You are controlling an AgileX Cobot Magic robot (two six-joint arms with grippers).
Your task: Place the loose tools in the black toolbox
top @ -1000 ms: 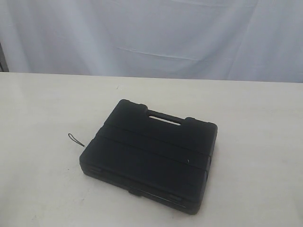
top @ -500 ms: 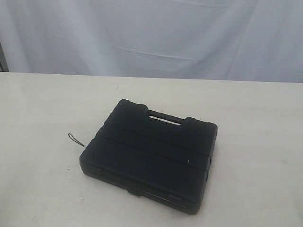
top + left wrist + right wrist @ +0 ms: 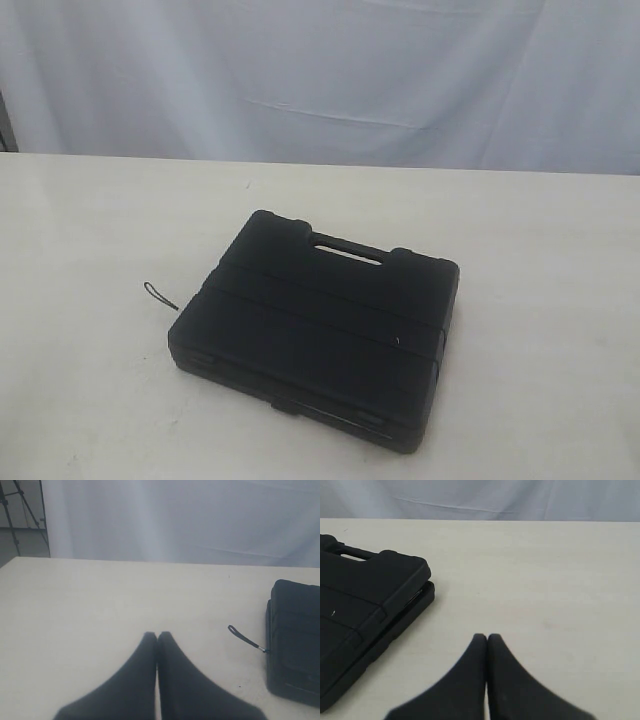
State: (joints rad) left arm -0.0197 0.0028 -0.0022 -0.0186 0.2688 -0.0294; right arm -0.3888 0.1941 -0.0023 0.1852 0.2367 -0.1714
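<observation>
At the middle of the table [image 3: 90,220] lies the black toolbox [image 3: 315,335], closed and flat, with its slotted handle [image 3: 345,248] on the far side. A black cord [image 3: 159,296] sticks out of its left side and rests on the table. Whatever the cord is attached to is hidden, and no other tool shows in any view.

Gripper state:
- Left gripper [image 3: 157,636]: jaws pressed together and holding nothing, over bare table left of the toolbox and well apart from it.
- Right gripper [image 3: 486,638]: jaws pressed together and holding nothing, over bare table right of the toolbox.
- Neither arm appears in the exterior view.

Step in hand (judgement): the tools are probably stowed, and what remains is to check the closure. The right wrist view shows a narrow dark seam between the two halves at the far right corner. Whether the halves are latched cannot be told. If the cord is to go inside:
1. Approach with the left gripper, which is on the cord's side.
2. Open the jaws before descending.
3. Pinch the cord at its free loop, not at the seam.
4. Steady the case with the right gripper so it does not slide.

Clearances: open table surrounds the toolbox to the left, right and far side. The toolbox's near edge lies close to the bottom of the exterior view, so room there cannot be judged. A white curtain [image 3: 320,80] hangs behind the table's far edge.
</observation>
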